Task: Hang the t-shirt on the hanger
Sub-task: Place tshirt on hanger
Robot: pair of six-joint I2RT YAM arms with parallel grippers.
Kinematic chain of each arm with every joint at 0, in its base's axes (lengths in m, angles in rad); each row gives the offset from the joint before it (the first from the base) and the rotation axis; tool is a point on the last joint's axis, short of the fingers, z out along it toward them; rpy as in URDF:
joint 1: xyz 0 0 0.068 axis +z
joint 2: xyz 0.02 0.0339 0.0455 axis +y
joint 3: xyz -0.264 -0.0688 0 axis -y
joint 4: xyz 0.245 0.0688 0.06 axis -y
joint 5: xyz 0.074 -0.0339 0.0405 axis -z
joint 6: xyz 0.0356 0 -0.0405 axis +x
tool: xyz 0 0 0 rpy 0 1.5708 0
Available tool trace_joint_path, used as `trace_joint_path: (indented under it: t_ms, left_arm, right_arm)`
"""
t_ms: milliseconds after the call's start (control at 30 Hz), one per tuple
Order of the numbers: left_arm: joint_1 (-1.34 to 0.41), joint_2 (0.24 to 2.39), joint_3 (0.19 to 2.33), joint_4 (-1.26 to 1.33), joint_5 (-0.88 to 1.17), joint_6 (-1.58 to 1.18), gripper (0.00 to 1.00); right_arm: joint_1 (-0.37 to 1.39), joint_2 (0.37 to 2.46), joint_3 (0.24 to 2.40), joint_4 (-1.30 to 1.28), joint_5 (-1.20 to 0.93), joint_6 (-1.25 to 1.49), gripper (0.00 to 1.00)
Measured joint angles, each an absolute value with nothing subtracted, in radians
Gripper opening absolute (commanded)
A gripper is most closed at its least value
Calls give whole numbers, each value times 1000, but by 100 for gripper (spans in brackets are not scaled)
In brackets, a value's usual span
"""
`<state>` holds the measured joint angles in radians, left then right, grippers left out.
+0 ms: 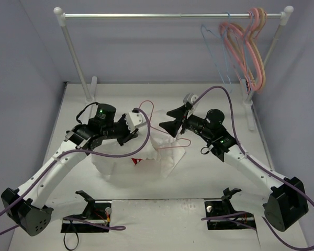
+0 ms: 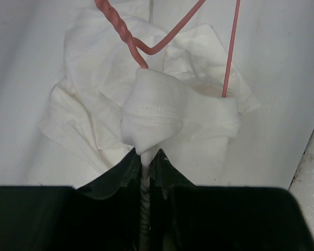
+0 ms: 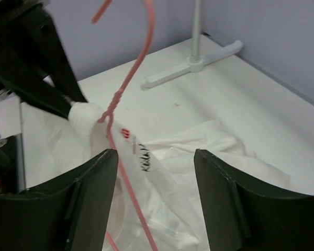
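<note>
left gripper (image 2: 149, 157): pinches rolled white t-shirt (image 2: 157, 110) fold beside hanger (image 2: 120, 29) | right gripper (image 3: 156, 159): jaws apart near hanger | hanger: thin twisted pinkish wire

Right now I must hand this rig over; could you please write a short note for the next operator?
Left gripper: jaws shut on a fold of the t-shirt, beside the neck of the hanger.
Right gripper: jaws open, hanger wire runs between them, not gripped.
T-shirt is partly lifted, the rest crumpled on the table, hanger hook sticking up from it.
Done: hanger partly inside the cloth.
Left: seat shirt on both hanger shoulders.
</note>
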<state>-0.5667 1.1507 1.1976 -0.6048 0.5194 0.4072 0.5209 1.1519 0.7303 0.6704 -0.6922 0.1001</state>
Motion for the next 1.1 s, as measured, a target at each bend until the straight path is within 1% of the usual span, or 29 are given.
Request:
trace_joint_path:
  t_ms: [67, 200, 267, 300, 333, 433, 533, 600, 667, 833, 1100]
  left_arm:
    - [-567, 1121, 1153, -580, 479, 399, 0]
    - [-567, 1076, 1098, -536, 349, 363, 0]
    - [-567, 1073, 1098, -517, 274, 344, 0]
    - [-567, 1073, 1098, -507, 241, 332, 0]
    - [-567, 1074, 1099, -501, 208, 322, 0]
    - [-567, 1082, 1100, -488, 121, 286, 0]
    - [-567, 1090, 1100, -477, 50, 256, 0]
    - [-567, 1092, 1100, -469, 20, 242, 0]
    - [-567, 1092, 1100, -463, 0, 231, 0]
    - [-566, 1092, 1099, -451, -26, 212, 0]
    - [-549, 1092, 1099, -444, -27, 182, 0]
  right_arm:
    - [521, 1150, 768, 616, -630, 72, 65]
    - [521, 1126, 830, 506, -490, 30, 63]
    - [523, 1100, 844, 472, -433, 29, 58]
    - [525, 1087, 846, 458, -406, 33, 54]
    - [527, 1075, 846, 445, -384, 39, 47]
    - [546, 1073, 846, 413, -329, 68, 36]
    - [603, 1114, 844, 379, -269, 101, 36]
    - [664, 1150, 833, 372, -217, 122, 37]
    - [730, 1188, 822, 366, -171, 148, 39]
    - [860, 1296, 816, 368, -62, 222, 40]
    - [920, 1420, 817, 371, 83, 324, 39]
